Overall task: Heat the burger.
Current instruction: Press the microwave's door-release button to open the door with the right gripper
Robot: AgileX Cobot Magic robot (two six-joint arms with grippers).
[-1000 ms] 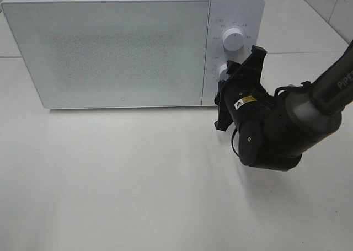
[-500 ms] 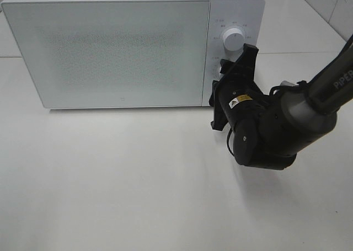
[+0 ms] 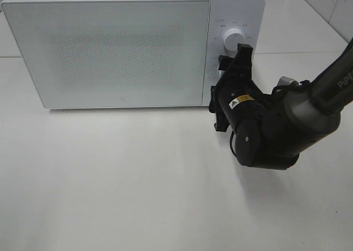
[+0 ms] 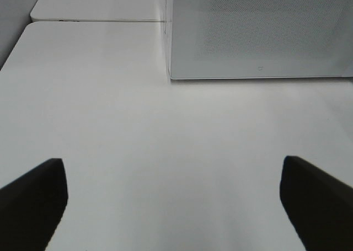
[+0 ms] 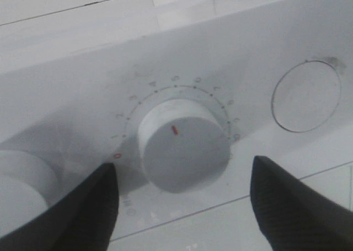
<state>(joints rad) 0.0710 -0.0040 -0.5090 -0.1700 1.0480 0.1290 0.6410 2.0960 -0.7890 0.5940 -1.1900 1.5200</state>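
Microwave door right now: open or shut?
Shut. In the high view the door lies flush with the control panel, with no gap along its edge. What is inside cannot be seen.

Laboratory mock-up of a kitchen. A white microwave stands on a plain white table, with a black robot arm before it.
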